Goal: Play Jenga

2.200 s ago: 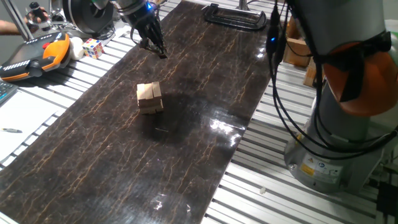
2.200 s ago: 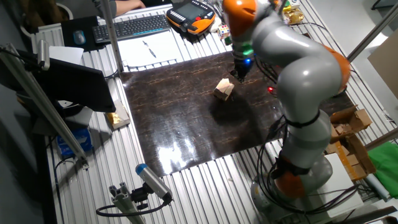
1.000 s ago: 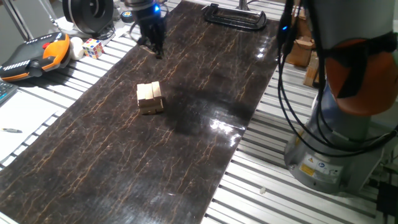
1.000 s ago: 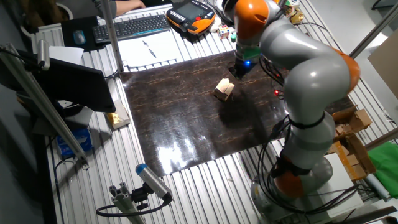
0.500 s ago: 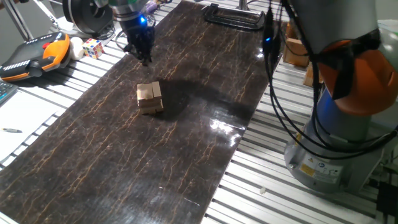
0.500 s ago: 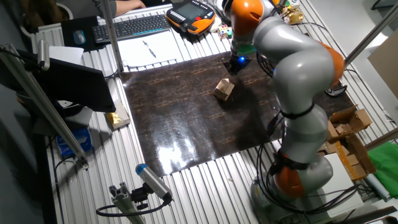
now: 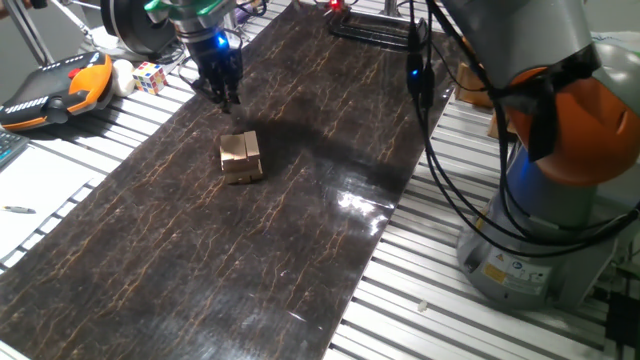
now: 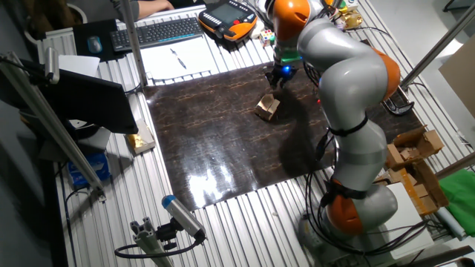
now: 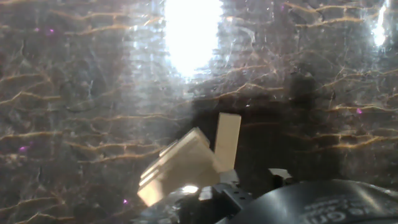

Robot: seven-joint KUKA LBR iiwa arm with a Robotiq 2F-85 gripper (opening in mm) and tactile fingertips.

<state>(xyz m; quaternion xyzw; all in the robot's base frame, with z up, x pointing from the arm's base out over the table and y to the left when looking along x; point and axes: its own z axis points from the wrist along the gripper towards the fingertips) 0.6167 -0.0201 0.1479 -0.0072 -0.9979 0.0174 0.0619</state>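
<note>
I am seeing my gripper (image 7: 225, 97) having slid left, now hovering just beyond the Jenga (image 7: 241, 157) stack. The stack is sitting unmoved mid-mat (image 7: 300, 250). Its fingers are looking nearly together, holding nothing.

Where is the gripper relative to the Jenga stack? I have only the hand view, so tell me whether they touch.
Observer: No contact. The fixed views show the gripper apart from the Jenga stack, on the side away from that camera.
Operator: Report whether the stack is in one piece.
Observer: It reads as one compact pile on the dark mat.
Operator: Name whatever else is near.
Observer: A multicoloured puzzle cube sits off the mat, beyond the gripper.
</note>
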